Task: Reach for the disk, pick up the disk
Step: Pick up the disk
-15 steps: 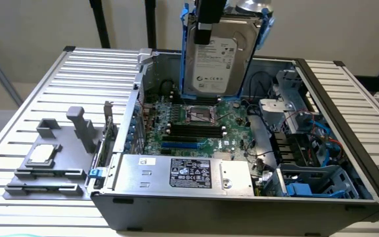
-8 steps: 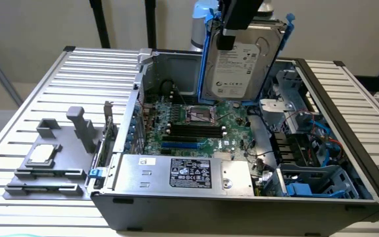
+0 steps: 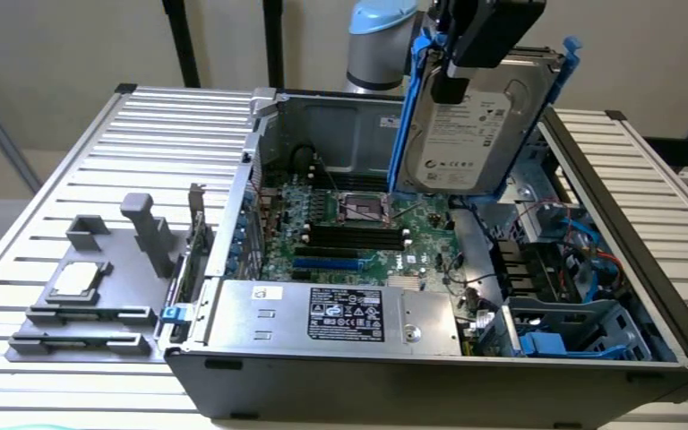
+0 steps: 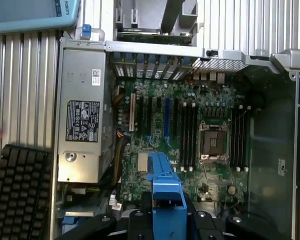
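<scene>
- Exterior view: ribbed metal tabletop carries an open, boxy computer case.
- Green motherboard lies flat inside.
- Disk, silver slab with white label in blue plastic bracket, hangs upright above the case.
- Black claw is clamped on the disk's upper edge.

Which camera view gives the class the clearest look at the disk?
The exterior view: the disk hangs upright in the gripper above the open computer case, its white label and blue bracket plain. The wrist view catches just an end of the blue bracket.
</scene>
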Controlling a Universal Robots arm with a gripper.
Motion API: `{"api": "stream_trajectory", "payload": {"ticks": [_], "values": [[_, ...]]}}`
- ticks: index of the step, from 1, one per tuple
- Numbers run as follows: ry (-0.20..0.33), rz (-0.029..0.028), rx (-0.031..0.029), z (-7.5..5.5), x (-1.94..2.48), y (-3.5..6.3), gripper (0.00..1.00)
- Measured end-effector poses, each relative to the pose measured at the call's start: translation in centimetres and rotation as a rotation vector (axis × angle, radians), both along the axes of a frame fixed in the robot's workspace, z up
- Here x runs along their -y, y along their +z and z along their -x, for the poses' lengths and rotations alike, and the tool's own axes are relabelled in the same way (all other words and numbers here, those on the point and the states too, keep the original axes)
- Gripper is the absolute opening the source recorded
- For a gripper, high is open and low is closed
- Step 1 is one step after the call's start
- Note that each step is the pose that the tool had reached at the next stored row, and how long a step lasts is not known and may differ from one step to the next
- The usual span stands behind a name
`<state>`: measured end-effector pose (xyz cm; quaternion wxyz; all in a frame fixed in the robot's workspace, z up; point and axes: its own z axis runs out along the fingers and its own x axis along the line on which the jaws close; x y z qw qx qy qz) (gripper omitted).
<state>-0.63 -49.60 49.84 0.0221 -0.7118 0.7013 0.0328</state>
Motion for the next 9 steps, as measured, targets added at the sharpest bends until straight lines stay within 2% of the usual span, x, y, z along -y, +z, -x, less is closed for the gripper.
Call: {"api": "stream_trajectory", "payload": {"ticks": [9], "values": [[0.000,-0.0001,-0.0061,-2.1,2.71,-0.01,0.33]]}}
